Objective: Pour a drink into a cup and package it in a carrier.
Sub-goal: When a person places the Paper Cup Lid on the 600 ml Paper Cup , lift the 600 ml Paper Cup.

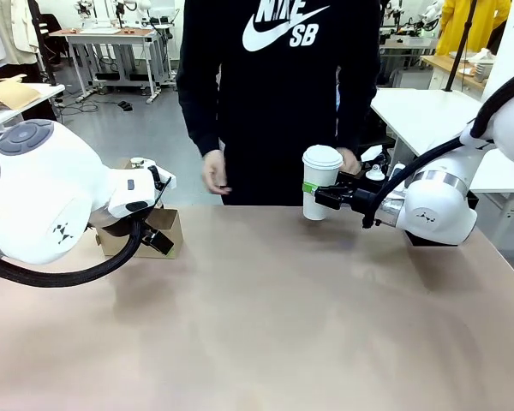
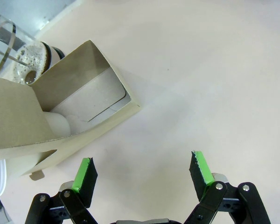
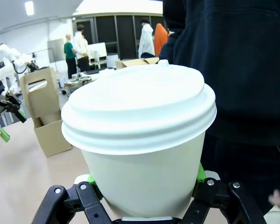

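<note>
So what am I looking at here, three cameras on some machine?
Yes. Two white robot arms work at a tan table, facing a person in black. The wide picture comes from a camera between the arms; the other two come from cameras on each wrist. The right arm's fingers grip a lidded white cup. The left arm's fingers are open, holding nothing, near the brown cardboard carrier. A glass pot stands beside it.
</note>
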You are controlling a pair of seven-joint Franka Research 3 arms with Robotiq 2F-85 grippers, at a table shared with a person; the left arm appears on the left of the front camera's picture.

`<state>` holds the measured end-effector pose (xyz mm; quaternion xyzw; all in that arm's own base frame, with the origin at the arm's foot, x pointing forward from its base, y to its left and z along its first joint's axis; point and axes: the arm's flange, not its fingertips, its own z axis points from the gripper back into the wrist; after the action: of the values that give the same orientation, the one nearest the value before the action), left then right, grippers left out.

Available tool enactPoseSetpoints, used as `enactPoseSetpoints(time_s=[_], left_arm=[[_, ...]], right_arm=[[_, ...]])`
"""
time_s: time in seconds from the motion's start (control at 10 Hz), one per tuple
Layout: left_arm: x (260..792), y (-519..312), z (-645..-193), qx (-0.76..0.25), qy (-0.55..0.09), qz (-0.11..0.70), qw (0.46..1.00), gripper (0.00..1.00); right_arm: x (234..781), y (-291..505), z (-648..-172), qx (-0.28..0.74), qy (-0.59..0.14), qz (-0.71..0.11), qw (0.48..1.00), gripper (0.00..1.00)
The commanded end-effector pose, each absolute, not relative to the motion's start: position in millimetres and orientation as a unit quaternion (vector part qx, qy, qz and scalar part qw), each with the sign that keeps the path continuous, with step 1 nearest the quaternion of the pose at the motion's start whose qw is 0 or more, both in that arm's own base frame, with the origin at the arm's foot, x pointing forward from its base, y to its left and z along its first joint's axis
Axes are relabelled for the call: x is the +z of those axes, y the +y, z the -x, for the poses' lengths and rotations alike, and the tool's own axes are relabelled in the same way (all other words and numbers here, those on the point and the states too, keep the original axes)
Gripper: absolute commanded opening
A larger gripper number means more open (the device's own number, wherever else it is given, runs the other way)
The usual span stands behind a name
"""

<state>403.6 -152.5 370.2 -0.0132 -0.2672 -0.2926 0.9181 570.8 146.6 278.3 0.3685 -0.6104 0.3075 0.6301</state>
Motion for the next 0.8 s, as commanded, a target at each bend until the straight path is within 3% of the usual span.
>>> enactPoseSetpoints(time_s=[0.0,0.7], left_arm=[[370.4,-151.9,-403.6,-0.292,-0.267,0.014,0.918,1.0],[370.4,-151.9,-403.6,-0.292,-0.267,0.014,0.918,1.0]], right_arm=[[284.2,147.4,-569.4,0.307,-0.611,-0.371,0.629,0.81],[284.2,147.4,-569.4,0.307,-0.611,-0.371,0.629,0.81]])
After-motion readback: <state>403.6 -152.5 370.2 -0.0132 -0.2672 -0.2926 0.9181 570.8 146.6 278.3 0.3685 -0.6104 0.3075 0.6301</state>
